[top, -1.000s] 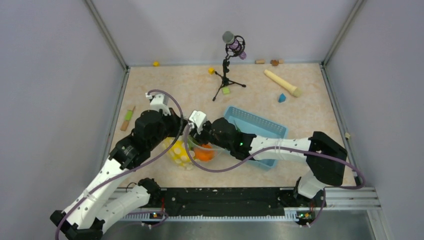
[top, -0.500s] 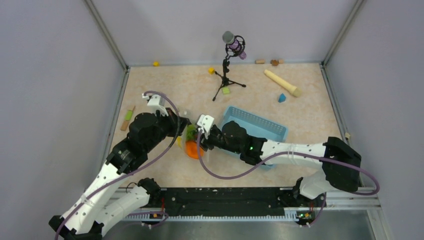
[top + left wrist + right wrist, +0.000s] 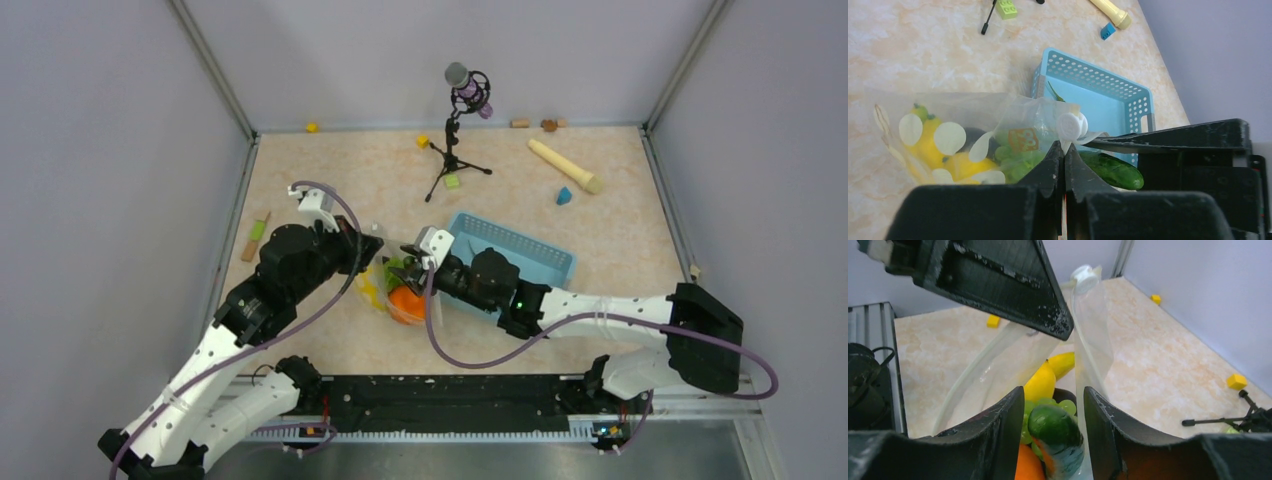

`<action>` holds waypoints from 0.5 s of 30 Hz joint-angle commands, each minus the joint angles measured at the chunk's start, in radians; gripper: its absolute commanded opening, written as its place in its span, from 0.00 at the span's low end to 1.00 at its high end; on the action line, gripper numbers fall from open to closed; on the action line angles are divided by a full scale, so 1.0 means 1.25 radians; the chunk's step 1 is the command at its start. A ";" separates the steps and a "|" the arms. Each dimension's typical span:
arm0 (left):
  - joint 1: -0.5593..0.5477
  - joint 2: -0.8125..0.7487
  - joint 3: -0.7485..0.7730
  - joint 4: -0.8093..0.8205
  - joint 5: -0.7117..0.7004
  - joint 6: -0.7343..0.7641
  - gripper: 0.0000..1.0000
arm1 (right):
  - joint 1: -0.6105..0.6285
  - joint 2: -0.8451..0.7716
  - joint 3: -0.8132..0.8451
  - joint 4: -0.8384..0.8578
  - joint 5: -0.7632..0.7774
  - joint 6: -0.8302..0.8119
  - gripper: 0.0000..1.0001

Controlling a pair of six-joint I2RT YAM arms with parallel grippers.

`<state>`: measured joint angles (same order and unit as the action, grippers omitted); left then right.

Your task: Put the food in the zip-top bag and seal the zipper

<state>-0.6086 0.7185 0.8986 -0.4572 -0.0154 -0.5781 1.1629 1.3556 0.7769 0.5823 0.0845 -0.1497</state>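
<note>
Nearer the basket [image 3: 1093,82] now, limp bag [image 3: 1013,112] hangs rim-pinched in left gripper [image 3: 1064,150] (best hold); right gripper [image 3: 1053,392] clasps cucumber [image 3: 1054,426].

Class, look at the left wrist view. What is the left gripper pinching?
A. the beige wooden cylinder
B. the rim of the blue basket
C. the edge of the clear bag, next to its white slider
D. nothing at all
C: the left gripper is closed on the edge of the clear bag, just below the white slider.
</note>
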 commanded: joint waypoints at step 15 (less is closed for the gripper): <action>0.001 0.000 0.010 0.084 -0.014 -0.018 0.00 | 0.010 -0.088 -0.050 0.052 -0.064 -0.028 0.42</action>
<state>-0.6086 0.7181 0.8986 -0.4496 -0.0193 -0.5789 1.1633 1.2987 0.7353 0.6353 0.0483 -0.1745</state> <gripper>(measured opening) 0.015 0.390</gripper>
